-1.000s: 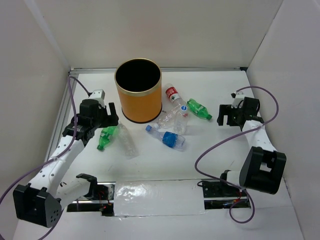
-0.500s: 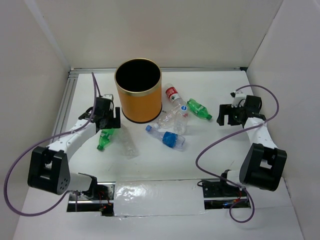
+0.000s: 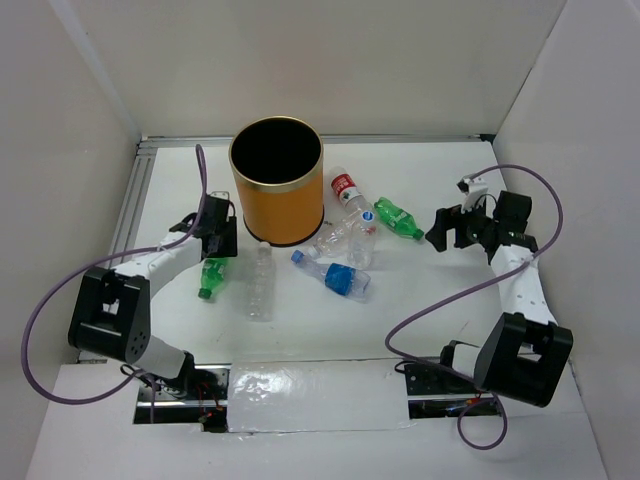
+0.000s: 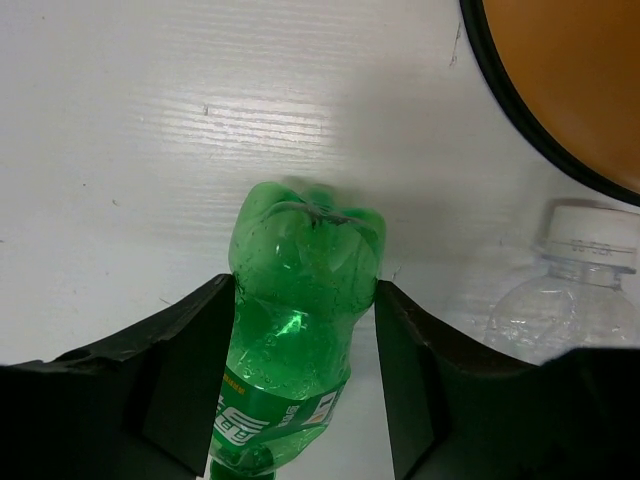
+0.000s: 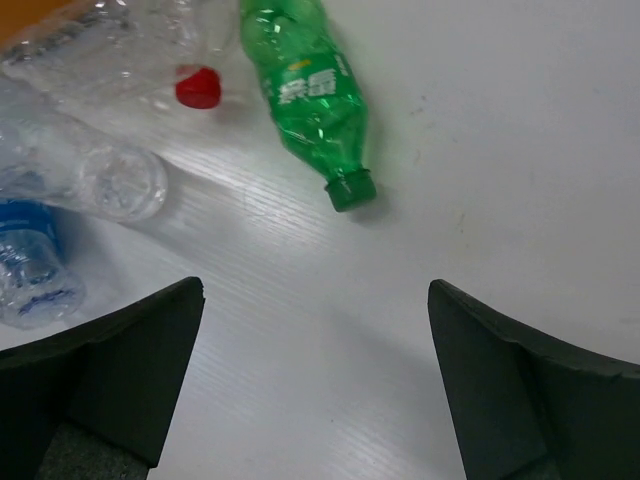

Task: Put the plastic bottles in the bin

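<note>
White worktop (image 3: pixel 420 320) under the left claw (image 3: pixel 220 252) and right claw (image 3: pixel 436 238), with faint streaky grain just below each. Aluminium far rail (image 3: pixel 400 137) sits on the far edge, well beyond both claws. Side rail (image 3: pixel 128 215) runs along the left edge, outboard of the left claw, near but apart. White back wall (image 3: pixel 350 60) rises behind the far rail. Left wall (image 3: pixel 60 150) is outboard of the left claw, right wall (image 3: pixel 575 150) outboard of the right claw. Shiny clear film (image 3: pixel 300 385) lies at the near edge, well to the near side of both claws and between them sideways. Left slot (image 3: pixel 212 385) and right slot (image 3: pixel 425 400), both dark, flank the film.
</note>
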Controlling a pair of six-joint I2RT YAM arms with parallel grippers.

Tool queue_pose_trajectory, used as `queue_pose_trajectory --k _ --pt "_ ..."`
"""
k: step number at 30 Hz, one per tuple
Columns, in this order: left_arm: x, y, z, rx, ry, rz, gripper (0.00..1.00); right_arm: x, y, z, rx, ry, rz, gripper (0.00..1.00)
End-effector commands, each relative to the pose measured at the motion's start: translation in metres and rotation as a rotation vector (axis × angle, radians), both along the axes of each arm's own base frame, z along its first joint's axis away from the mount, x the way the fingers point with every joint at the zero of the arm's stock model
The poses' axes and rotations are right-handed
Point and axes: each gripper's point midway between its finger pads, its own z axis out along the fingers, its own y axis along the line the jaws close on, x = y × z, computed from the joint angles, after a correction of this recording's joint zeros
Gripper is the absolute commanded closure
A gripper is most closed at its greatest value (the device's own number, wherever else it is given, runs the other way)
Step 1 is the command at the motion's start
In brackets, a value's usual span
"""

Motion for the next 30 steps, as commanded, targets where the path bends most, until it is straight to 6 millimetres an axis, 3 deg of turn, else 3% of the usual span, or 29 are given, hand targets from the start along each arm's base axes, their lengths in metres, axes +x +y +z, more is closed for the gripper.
queue_pose_trajectory --k 1,4,5,6,8,10,14,15,18,19,21,22,23,25,28,29,30 --pt "-0.021 0.001 -0.022 0.012 0.111 -0.019 0.58 0.001 0.018 0.018 0.027 -0.105 0.14 0.0" --pt "-0.022 0.003 -0.018 0.003 0.106 -0.015 0.74 0.001 0.027 0.018 0.067 -0.096 0.201 0.0" --pt "-0.021 0.002 -0.016 -0.005 0.096 -0.006 0.89 0.004 0.027 0.019 0.07 -0.102 0.214 0.0" --pt "-0.024 0.003 -0.017 -0.002 0.108 -0.006 0.96 0.005 0.029 0.023 0.082 -0.106 0.227 0.0" --pt "-0.03 0.004 -0.011 -0.006 0.115 0.002 1.0 0.008 0.03 0.024 0.091 -0.106 0.234 0.02" --pt "-0.026 0.0 0.011 -0.033 0.063 0.006 1.0 0.009 0.031 0.026 0.098 -0.111 0.243 0.08" --pt "-0.026 -0.007 0.083 -0.098 -0.093 -0.021 1.0 0.012 0.03 0.03 0.091 -0.117 0.248 0.21" --pt "-0.027 -0.006 0.108 -0.112 -0.16 -0.024 1.0 0.013 0.029 0.027 0.095 -0.108 0.247 0.25" --pt "-0.027 -0.02 0.167 -0.172 -0.274 -0.117 1.0 0.015 0.031 0.025 0.11 -0.104 0.265 0.45" --pt "-0.026 -0.026 0.202 -0.201 -0.353 -0.155 1.0 0.018 0.027 0.029 0.104 -0.115 0.257 0.5" --pt "-0.029 -0.044 0.235 -0.28 -0.411 -0.236 1.0 0.021 0.027 0.024 0.121 -0.099 0.263 0.65" --pt "-0.03 -0.051 0.251 -0.31 -0.441 -0.271 1.0 0.024 0.026 0.026 0.119 -0.103 0.263 0.68" --pt "-0.03 -0.067 0.29 -0.367 -0.535 -0.35 1.0 0.028 0.025 0.026 0.121 -0.101 0.263 0.69" --pt "-0.026 -0.082 0.328 -0.44 -0.617 -0.405 1.0 0.029 0.024 0.025 0.126 -0.09 0.262 0.69" --pt "-0.012 -0.103 0.4 -0.559 -0.784 -0.479 1.0 0.031 0.024 0.022 0.135 -0.073 0.261 0.69" --pt "0.009 -0.114 0.412 -0.612 -0.822 -0.491 1.0 0.032 0.023 0.019 0.131 -0.07 0.265 0.69" --pt "0.009 -0.114 0.412 -0.612 -0.822 -0.491 1.0 0.032 0.023 0.019 0.131 -0.07 0.265 0.69"
